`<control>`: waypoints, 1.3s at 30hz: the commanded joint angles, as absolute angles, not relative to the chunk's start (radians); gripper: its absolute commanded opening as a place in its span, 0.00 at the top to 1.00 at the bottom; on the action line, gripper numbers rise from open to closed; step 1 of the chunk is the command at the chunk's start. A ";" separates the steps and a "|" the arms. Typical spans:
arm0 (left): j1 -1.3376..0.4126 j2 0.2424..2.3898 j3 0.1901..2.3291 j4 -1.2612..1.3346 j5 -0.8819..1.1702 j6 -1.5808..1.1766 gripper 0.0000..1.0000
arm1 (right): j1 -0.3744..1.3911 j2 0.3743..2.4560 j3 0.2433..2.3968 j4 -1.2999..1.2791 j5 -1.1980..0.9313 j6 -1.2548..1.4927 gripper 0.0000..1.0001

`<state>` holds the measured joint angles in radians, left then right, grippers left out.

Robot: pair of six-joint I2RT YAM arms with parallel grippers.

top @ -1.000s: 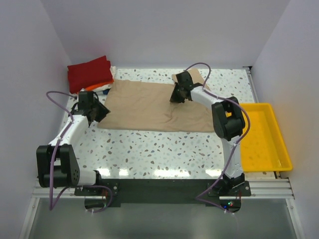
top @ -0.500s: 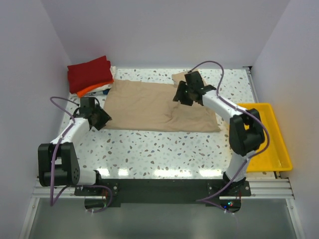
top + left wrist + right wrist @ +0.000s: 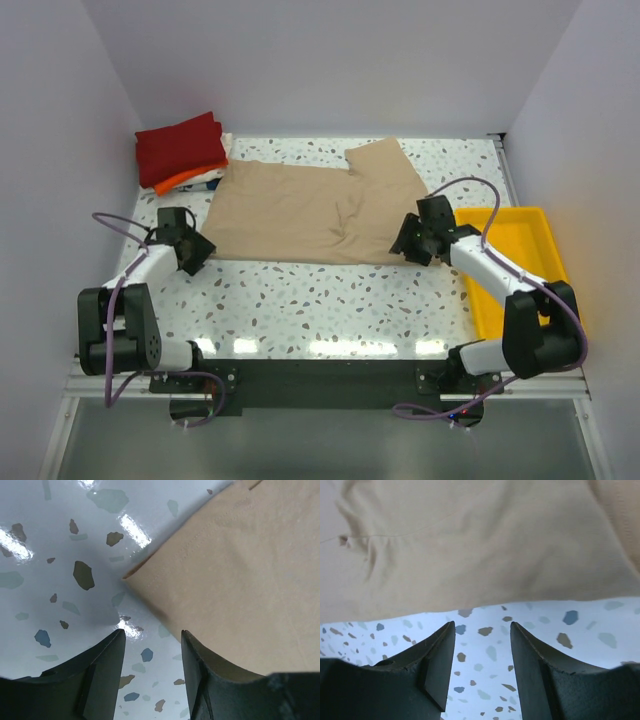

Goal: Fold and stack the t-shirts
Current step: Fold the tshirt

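Light: bright, even, from overhead.
Glare: white streaks on table point(image 3: 300, 300) near edge; hot spots in left wrist view.
Shadows: soft, thin, under shirt point(image 3: 290, 210) hem.
Focus: top view sharp; wrist fingers point(image 3: 100, 675) dark, slightly soft.

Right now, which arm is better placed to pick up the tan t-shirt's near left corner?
Left: the left hand, open, is at that tan t-shirt corner; the right hand is over by the yellow tray.

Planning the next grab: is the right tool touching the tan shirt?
Apart. The right wrist view shows the right tool open, with a strip of speckled table between its fingertips and the hem of the tan shirt.
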<state>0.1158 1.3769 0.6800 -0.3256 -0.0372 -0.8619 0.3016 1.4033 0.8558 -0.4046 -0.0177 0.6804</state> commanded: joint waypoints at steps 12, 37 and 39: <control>0.150 1.491 0.706 -0.216 -0.126 -0.894 0.48 | 0.218 1.289 0.750 -0.388 0.031 0.658 0.45; 0.150 1.402 0.661 -0.218 -0.071 -0.925 1.00 | 0.150 1.437 0.730 -0.322 0.218 0.765 0.36; 0.149 1.394 0.652 -0.213 -0.064 -0.927 1.00 | 0.149 1.469 0.748 -0.307 0.219 0.775 0.38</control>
